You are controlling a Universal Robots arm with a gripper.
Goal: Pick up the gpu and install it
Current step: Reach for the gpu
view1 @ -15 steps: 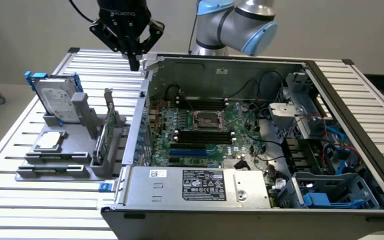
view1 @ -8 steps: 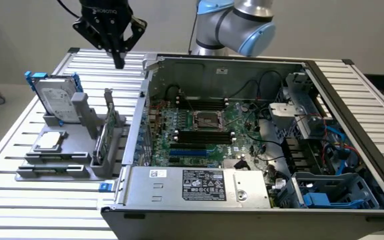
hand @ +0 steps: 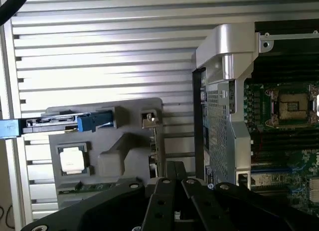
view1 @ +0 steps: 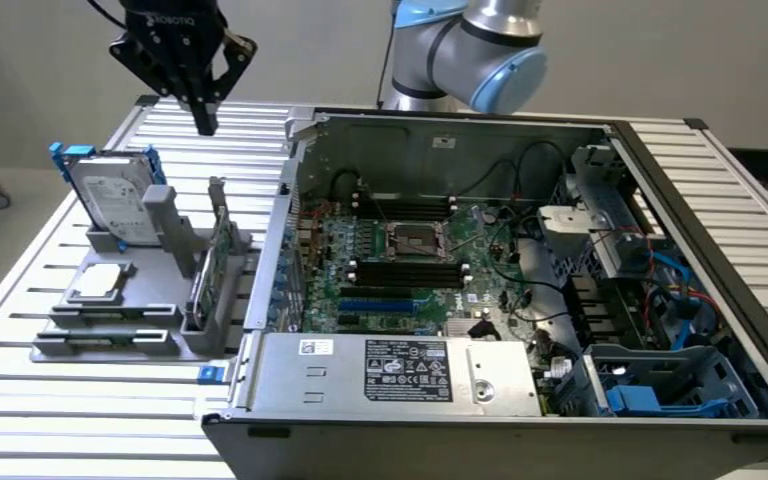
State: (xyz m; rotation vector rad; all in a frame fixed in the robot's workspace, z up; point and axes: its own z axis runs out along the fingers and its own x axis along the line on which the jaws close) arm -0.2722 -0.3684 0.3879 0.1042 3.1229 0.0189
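Closest to the wrist camera is the tool (hand: pixel 174 171), its black fingers drawn together on nothing as it hovers high above the work. Almost straight below it the gpu (hand: pixel 154 154), a thin green circuit card with a silver end bracket, stands on edge in a slot of the grey plastic rack (view1: pixel 104 345), untouched. It looks light and stiff but fragile. The sound hold is probably across its thin upper edge near the bracket, clear of the contacts seated in the slot. Beyond the card from the tool, in the same rack, a silver hard drive with blue rails (view1: pixel 111 205) stands upright and a small square silver processor chip (view1: pixel 100 282) lies flat. On the tool's other side lies an open dark metal computer case (view1: pixel 491 140), its green motherboard (view1: pixel 411 265) exposed. Everything rests on the ribbed aluminium surface (view1: pixel 77 420).
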